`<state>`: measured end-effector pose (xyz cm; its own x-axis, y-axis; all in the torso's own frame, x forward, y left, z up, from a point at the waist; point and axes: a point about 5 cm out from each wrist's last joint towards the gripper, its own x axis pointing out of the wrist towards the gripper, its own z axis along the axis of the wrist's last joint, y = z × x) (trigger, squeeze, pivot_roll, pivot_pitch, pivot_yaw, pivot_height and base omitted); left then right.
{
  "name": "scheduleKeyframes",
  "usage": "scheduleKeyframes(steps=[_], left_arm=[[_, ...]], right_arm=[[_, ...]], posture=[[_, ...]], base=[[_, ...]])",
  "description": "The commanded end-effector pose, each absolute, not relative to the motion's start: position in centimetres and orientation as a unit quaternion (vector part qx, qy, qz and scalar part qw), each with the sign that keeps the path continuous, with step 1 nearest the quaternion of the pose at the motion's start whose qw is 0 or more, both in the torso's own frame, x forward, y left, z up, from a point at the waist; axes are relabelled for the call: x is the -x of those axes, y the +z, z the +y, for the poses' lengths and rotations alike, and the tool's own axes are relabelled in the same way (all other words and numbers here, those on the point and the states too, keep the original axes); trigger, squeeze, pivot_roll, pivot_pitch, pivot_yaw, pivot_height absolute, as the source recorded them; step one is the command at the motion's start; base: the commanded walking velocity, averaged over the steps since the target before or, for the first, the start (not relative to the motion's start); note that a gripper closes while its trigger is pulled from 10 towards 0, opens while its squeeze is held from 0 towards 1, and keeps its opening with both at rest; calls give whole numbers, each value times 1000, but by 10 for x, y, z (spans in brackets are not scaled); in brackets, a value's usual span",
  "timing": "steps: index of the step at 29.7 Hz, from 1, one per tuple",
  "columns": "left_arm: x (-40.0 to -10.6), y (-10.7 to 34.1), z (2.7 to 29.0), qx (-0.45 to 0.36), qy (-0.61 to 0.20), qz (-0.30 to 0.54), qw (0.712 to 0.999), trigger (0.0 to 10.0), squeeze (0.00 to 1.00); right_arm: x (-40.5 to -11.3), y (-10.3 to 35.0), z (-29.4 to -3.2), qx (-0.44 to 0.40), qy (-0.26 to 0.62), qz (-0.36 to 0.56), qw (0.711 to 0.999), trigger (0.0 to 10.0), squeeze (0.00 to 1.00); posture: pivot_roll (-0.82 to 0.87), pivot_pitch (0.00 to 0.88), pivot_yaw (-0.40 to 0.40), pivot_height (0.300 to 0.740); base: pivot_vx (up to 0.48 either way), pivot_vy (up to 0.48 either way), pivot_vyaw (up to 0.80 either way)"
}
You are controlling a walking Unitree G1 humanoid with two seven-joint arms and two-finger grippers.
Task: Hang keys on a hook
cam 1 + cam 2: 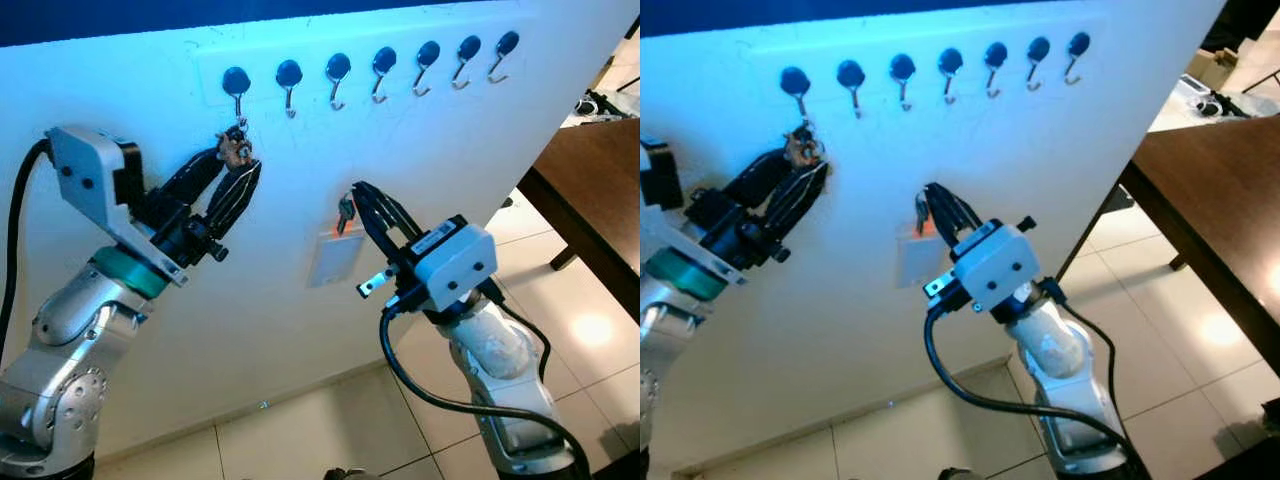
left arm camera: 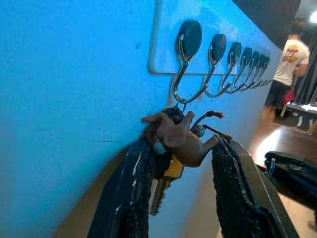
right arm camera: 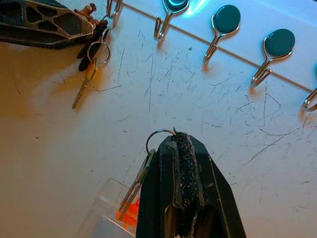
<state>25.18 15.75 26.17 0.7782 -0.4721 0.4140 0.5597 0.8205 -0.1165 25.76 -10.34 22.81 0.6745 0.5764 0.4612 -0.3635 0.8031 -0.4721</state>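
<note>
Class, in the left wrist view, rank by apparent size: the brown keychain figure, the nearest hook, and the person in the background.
1. Brown keychain figure.
2. Person, who looks smaller than the figure only through being far from the camera.
3. Nearest hook, close behind the figure.
</note>
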Motion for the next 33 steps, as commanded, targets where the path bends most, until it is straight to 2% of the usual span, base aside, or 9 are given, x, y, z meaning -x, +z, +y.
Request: scheduleKeyframes(steps=[1, 4, 5, 7, 8, 9, 15, 23, 33], left_arm=[[-249, 255, 165, 159, -288, -168, 929, 10000, 0], [-243, 242, 165, 154, -325, -138, 923, 10000, 0], [-238, 230, 165, 120, -344, -110, 925, 10000, 0], [-238, 230, 165, 120, -344, -110, 925, 10000, 0], [-228, 200, 163, 22, -375, -36, 926, 10000, 0], [-226, 191, 163, -16, -376, -19, 926, 10000, 0], [-231, 191, 162, -68, -348, -27, 935, 10000, 0], [-232, 206, 154, -69, -359, -58, 929, 10000, 0], [-240, 208, 143, -62, -360, -84, 927, 10000, 0]], right_arm=[[-257, 227, -102, 171, 262, -305, 899, 10000, 0], [-257, 228, -101, 170, 260, -307, 899, 10000, 0], [-257, 228, -101, 170, 260, -308, 899, 10000, 0], [-257, 228, -101, 170, 260, -308, 899, 10000, 0], [-257, 229, -102, 170, 259, -310, 899, 10000, 0], [-257, 229, -102, 170, 259, -311, 899, 10000, 0], [-256, 231, -102, 169, 265, -312, 897, 10000, 0], [-256, 237, -101, 169, 272, -319, 892, 10000, 0], [-264, 270, -87, 167, 282, -381, 865, 10000, 0]], posture=[[36, 67, 61, 740], [36, 67, 64, 740], [36, 67, 66, 740], [36, 67, 66, 740], [38, 68, 67, 740], [38, 68, 67, 740], [34, 72, 61, 740], [34, 72, 57, 740], [24, 74, 61, 740]], base=[[0, 0, 0], [0, 0, 0], [0, 0, 0], [0, 0, 0], [0, 0, 0], [0, 0, 0], [0, 0, 0], [0, 0, 0], [0, 0, 0]])
